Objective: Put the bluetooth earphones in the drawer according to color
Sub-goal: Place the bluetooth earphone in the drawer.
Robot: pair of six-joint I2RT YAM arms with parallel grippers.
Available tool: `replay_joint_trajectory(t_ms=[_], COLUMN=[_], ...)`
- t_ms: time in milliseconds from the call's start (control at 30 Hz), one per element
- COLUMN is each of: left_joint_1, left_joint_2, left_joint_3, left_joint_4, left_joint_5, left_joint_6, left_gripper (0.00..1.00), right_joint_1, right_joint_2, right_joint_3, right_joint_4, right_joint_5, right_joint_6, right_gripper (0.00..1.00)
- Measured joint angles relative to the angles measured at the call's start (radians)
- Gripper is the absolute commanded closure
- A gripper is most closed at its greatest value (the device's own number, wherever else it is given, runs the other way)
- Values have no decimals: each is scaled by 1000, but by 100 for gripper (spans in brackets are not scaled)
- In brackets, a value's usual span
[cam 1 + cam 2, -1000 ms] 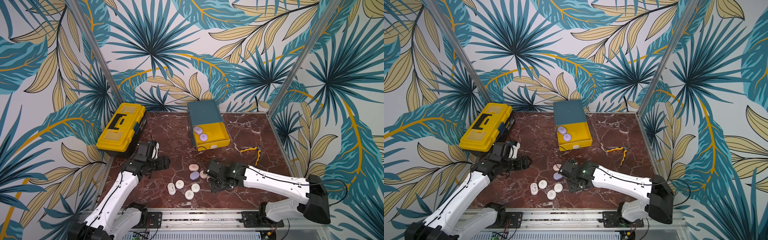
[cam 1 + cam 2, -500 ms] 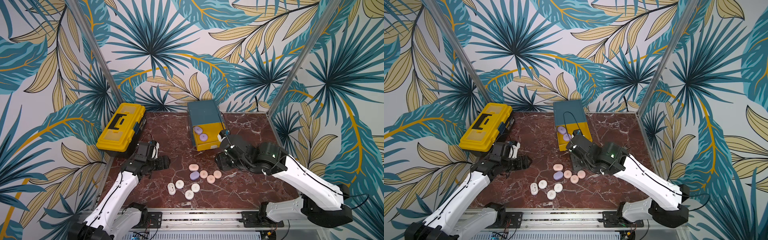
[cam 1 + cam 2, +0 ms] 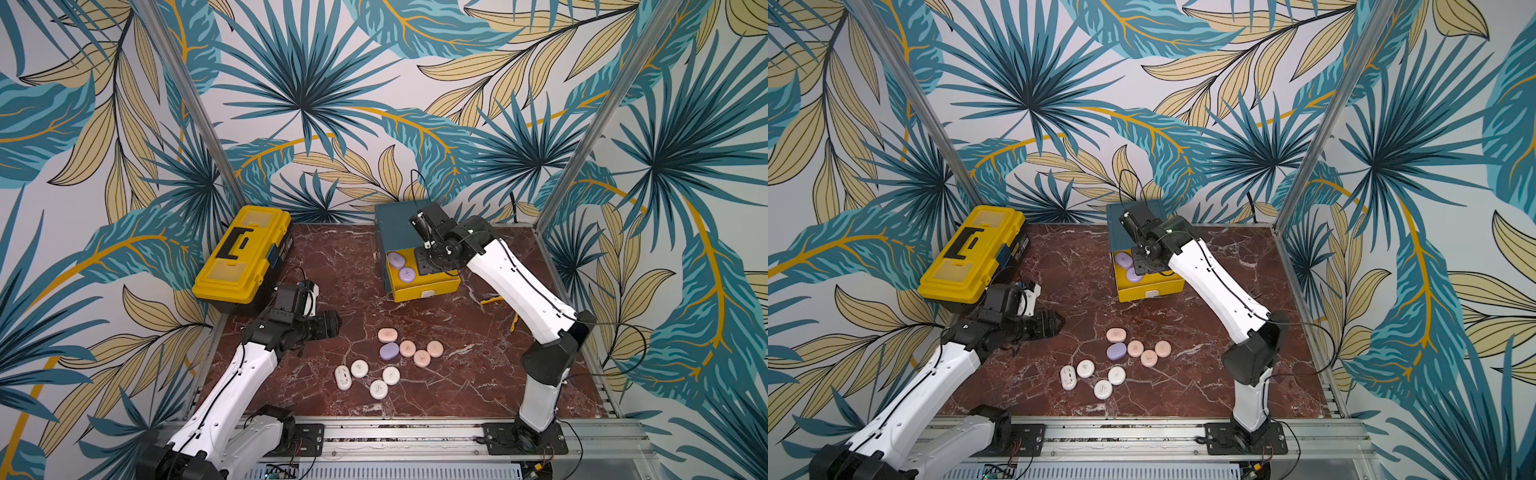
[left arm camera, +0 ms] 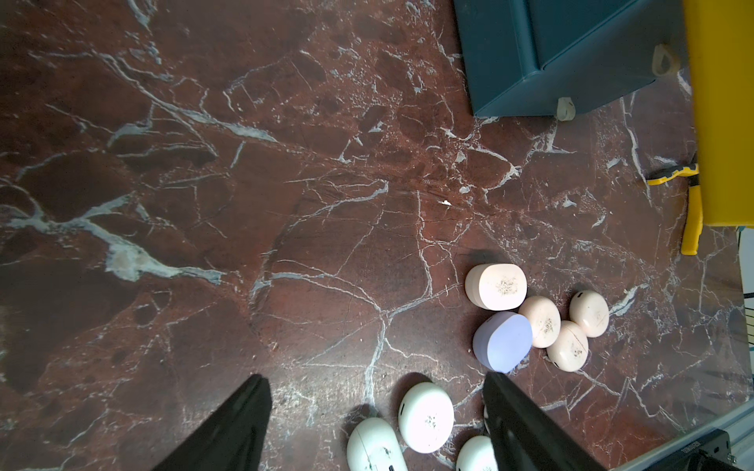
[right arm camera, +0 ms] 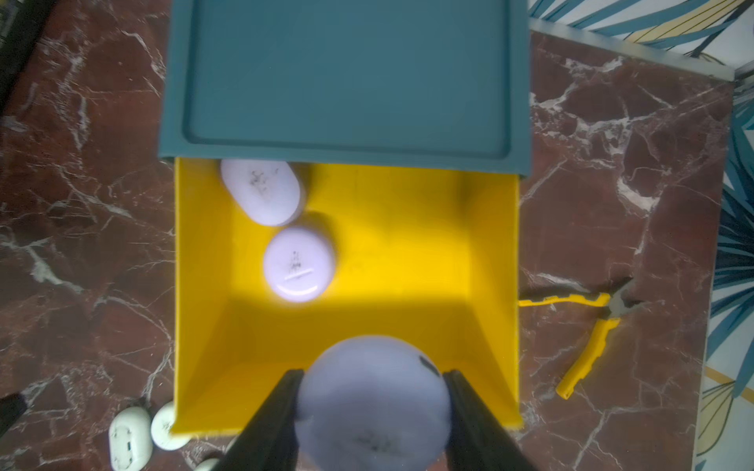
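Robot test cell in a laboratory. A red marble-patterned tabletop [image 3: 332, 257] is enclosed behind and on both sides by leaf-printed panels [image 3: 299, 104] mounted on bare aluminium posts [image 3: 210, 137]. Along its front edge an aluminium rail [image 3: 395, 432] carries two bolted arm bases [image 3: 525, 440] and exposed wiring.

No legible text anywhere; tiny dark marks on earphone cases [image 4: 496, 286] too blurred to read.

Red-brown counter [image 3: 457, 386] veined white. Yellow drawer [image 3: 428, 287], teal cabinet [image 3: 392, 224]. A lilac case [image 5: 373, 403] low in the frame; peach cases [image 3: 387, 333], white cases [image 3: 359, 368]. Teal-and-gold leafy wallpaper [image 3: 299, 104].
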Motion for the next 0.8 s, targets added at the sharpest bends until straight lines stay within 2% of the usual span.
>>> replay_joint_trajectory(t_ms=[167,800], left_joint_1=[0,0], left_joint_2=[0,0], left_joint_3=[0,0], left_joint_4=[0,1], left_joint_5=[0,0], left_joint_6=[0,0], left_gripper=[13,13], right_joint_1=[-27,-86], right_joint_2=[134,357], right_joint_3=[69,337], right_joint_4=[-1,-80], right_joint_5=[-42,-123], right_joint_6=[-19,-39], right_gripper=[49,35])
